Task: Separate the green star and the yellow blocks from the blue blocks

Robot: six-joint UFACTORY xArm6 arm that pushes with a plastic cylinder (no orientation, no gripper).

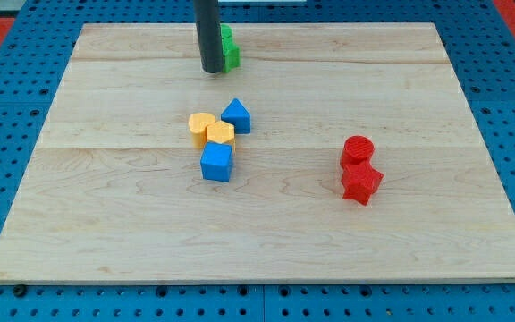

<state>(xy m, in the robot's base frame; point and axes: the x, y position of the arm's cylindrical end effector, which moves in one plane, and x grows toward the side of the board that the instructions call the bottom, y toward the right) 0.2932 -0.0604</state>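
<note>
Resting at the table's (105,233) top edge, my tip (213,71) touches a green block (230,49), shape hidden, fingerless and grasping nothing, while 2 yellow blocks (210,130) sit wedged between a blue triangle (236,114) and blue cube (216,163) mid-table.

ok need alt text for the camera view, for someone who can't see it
A dark rod's tip rests near the top of a wooden board, against a partly hidden green block. At the centre, a yellow heart and yellow hexagon cluster between a blue triangular block and a blue cube. Two red blocks sit right.
</note>
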